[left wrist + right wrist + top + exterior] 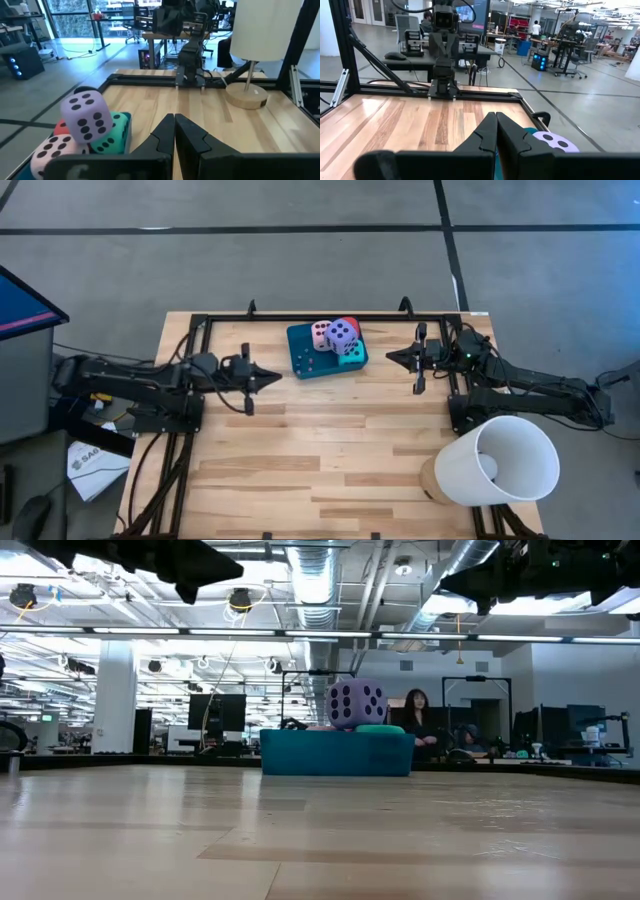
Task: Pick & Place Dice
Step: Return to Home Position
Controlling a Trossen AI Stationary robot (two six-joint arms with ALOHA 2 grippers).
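Nearest you, at the near right corner of the worktop (300, 470), stands a white-shaded lamp (497, 462). Your high view and the left wrist view catch it; the low view does not.

Further in, the two arms reach out from the left and right edges, pointing at each other. The left gripper (277, 379) hangs over the boards left of the middle. The left wrist view shows you its fingers pressed together on nothing. The right gripper (389, 358) is a little farther back, near the tray's right end, its fingers likewise together and empty.

At the middle of the far edge you find the teal tray (300, 360) with all four dice in it, bunched toward its right end: the pink die (320, 335), the red die (350, 324), the turquoise die (353, 351) and the purple die (340, 334). From above they read as one flat cluster. The low view and the left wrist view show you the purple die riding on top of the others, above the tray's rim. In the low view, only the turquoise die's top shows clearly beside it.

Beyond the table, a person (415, 720) shows in the room.
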